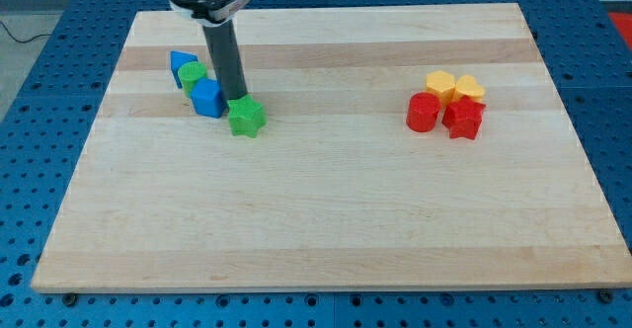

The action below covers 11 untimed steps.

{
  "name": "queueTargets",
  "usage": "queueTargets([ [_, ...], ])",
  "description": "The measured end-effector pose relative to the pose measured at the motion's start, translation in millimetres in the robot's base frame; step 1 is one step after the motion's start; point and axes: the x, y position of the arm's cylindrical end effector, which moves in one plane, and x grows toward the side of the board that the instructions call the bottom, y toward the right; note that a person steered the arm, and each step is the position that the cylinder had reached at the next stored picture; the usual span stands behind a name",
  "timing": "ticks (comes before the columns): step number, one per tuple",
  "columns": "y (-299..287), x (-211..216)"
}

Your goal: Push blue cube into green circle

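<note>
Tip: my tip (237,99) sits low on the board, at the blue cube's right, just behind the green star (247,117); a bare rod, nothing clamped.
Blue cube: (207,98) touching the green circle (193,75).
Judgement: placement suits a leftward shove; contact looks made.
Behind: blue block (181,63).

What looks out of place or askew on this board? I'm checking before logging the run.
Nothing stands out. Blocks sit upright in two tidy clusters; my tip rests between the blue cube and green star, with the green circle just behind the cube.
</note>
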Motion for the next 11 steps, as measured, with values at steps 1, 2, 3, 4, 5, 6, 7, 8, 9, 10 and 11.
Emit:
queueTargets([
  [1,-6.6,7.6],
  [2,-20.7,8.5],
  [3,-40.8,15.0],
  [4,-51.2,22.5],
  [5,-55.3,37.9],
  [6,-85.9,43.3],
  [7,-94.3,39.3],
  [8,-94.3,30.6],
  [9,-75.7,30.6],
  [10,-58.9,30.2],
  [11,-66.8,25.7],
])
